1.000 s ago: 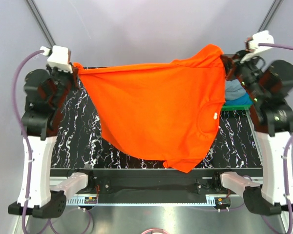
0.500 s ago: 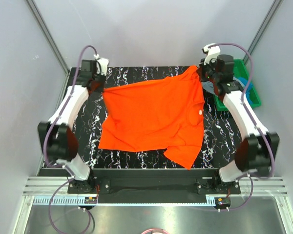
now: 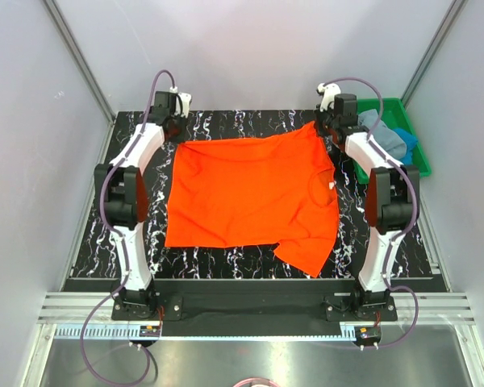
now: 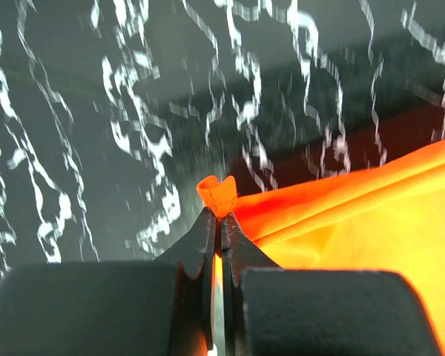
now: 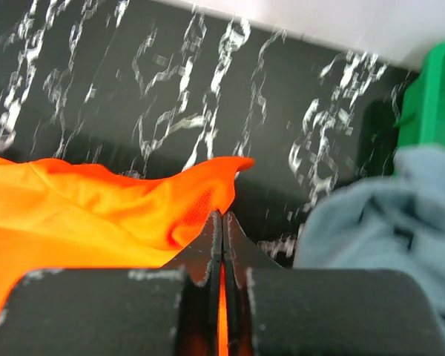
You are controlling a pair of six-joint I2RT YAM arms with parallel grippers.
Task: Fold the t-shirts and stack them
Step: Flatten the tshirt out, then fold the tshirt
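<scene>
The bright orange t-shirt [image 3: 250, 189] lies spread on the black marbled table, its far edge stretched between my two grippers. My left gripper [image 3: 180, 133] is shut on its far left corner; in the left wrist view [image 4: 219, 215] a tuft of orange cloth [image 4: 216, 194] sticks out past the closed tips. My right gripper [image 3: 324, 125] is shut on its far right corner, and the right wrist view [image 5: 222, 216] shows orange cloth [image 5: 133, 215] pinched there. The grey-blue t-shirt [image 3: 385, 139] and the bright blue t-shirt [image 3: 405, 139] lie bunched in the tray.
A green plastic tray [image 3: 423, 165] stands on the far right corner of the table; its corner shows in the right wrist view [image 5: 430, 96]. Bare marbled table [image 3: 137, 234] shows left of the shirt. Grey walls enclose the cell.
Both arms have reached far forward and lowered the orange shirt from hanging in the air onto the table, where it now lies flat. Both grippers still hold its corners.
</scene>
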